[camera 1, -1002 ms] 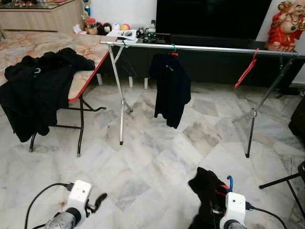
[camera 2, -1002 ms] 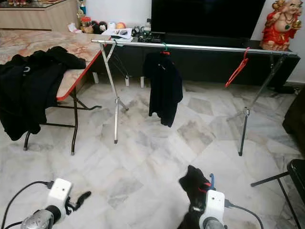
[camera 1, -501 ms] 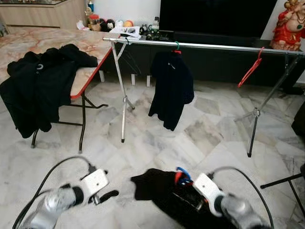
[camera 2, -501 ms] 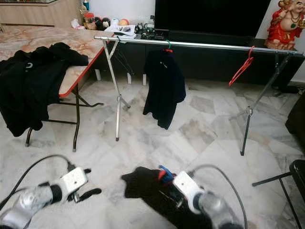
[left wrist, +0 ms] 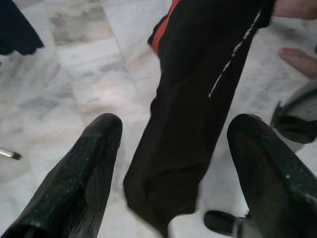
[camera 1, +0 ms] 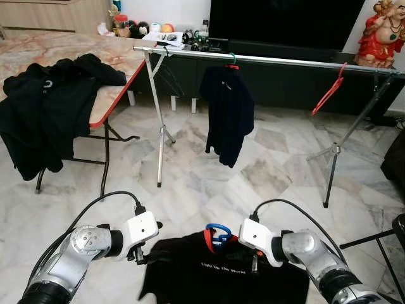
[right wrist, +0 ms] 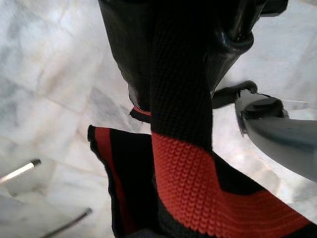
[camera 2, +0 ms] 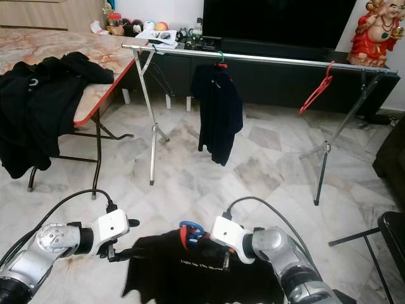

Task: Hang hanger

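I've swung both arms inward, spreading the black shirt [camera 1: 224, 275] flat. My right gripper [right wrist: 183, 64] pinches its fabric beside the blue hanger hook [camera 1: 218, 233]; my left gripper [left wrist: 173, 163] gapes wide, the sleeve between its fingers — unclamped. Next comes lifting toward the rail [camera 1: 266, 59].

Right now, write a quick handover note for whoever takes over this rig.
Right gripper: shut on the black T-shirt with red trim, gripping it near the collar beside the blue hanger hook.
Left gripper: open, fingers either side of the shirt's other edge, not clamped.
The shirt is held spread low in front of the robot, above the marble floor.
The silver clothes rail stands ahead, across the floor. It holds one black shirt on a green-hooked hanger and an empty red hanger.
Done: shirt on its hanger and picked up.
Left: carry it to the rail and hook the hanger on, probably in the gap between those two.
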Available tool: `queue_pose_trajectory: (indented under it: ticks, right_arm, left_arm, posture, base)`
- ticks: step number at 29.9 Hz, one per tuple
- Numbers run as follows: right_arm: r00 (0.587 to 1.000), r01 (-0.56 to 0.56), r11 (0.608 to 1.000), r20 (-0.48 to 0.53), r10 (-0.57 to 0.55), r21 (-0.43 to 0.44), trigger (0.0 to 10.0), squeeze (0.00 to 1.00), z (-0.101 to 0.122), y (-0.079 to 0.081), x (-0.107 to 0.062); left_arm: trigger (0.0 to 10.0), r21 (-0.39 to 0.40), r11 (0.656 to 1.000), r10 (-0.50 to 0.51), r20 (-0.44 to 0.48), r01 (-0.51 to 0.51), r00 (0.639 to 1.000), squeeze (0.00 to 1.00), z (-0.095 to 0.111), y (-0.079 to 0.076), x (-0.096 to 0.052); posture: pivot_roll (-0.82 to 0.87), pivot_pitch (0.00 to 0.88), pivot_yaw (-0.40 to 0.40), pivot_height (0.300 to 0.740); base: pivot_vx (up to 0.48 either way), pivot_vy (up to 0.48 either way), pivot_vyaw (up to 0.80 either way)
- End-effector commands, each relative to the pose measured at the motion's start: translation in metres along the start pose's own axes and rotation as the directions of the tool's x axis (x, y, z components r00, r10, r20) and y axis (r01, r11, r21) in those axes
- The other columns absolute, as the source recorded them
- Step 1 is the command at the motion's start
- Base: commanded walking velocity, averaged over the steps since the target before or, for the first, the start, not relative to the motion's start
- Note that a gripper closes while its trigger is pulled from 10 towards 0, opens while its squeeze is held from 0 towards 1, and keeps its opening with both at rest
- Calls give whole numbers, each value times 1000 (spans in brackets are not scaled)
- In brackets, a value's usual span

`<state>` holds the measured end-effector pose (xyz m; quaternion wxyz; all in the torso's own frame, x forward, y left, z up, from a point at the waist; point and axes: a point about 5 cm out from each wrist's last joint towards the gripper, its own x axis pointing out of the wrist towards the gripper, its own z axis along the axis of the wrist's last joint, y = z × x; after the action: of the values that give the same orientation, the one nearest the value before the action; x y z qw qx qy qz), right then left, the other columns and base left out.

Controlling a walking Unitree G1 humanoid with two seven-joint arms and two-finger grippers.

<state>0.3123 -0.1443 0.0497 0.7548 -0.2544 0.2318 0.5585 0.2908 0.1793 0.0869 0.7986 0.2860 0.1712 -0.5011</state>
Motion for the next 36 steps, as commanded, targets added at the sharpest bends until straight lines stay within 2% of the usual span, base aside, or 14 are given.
queue_pose_trajectory:
  ticks: [1, 4, 10, 15, 18, 29, 36]
  right_arm:
    - [998, 6, 999, 60, -4, -34, 10000, 0, 14, -8, -4]
    - [995, -18, 999, 93, 21, -39, 10000, 0, 22, -9, -3]
    - [995, -35, 998, 90, 40, -56, 10000, 0, 21, -6, -1]
    - [989, -47, 996, 135, 56, -70, 10000, 0, 30, -6, 0]
    - [987, -67, 993, 139, 80, -100, 10000, 0, 33, -5, 2]
    - [964, -114, 987, 229, 136, -110, 10000, 0, 52, -4, 6]
    - [962, -115, 987, 235, 138, -108, 10000, 0, 53, -4, 6]
  left_arm:
    - [10000, 1, 1000, -27, 14, 27, 1000, 0, 8, 0, 1]
    - [10000, -28, 999, -24, 13, 25, 1000, 0, 12, 5, 4]
    - [10000, -50, 999, -22, -8, 22, 1000, 0, 14, 6, 8]
    - [10000, -100, 994, -32, 21, 34, 999, 0, 17, 4, 12]
    - [10000, -120, 989, -83, 34, 87, 996, 0, 18, -3, 15]
    - [10000, -115, 989, -94, 17, 96, 995, 0, 18, -4, 18]
    - [10000, -116, 989, -95, 16, 96, 995, 0, 18, -4, 18]
  posture:
    - [111, 70, -78, 740]
    - [108, 68, -76, 740]
    - [113, 59, -78, 740]
    - [111, 54, -75, 740]
    - [111, 48, -75, 740]
    - [117, 27, -69, 740]
    - [117, 27, -69, 740]
  base:
    - [0, 0, 0]
    - [0, 0, 0]
    - [0, 0, 0]
    - [0, 0, 0]
    - [0, 0, 0]
    - [0, 0, 0]
    - [0, 0, 0]
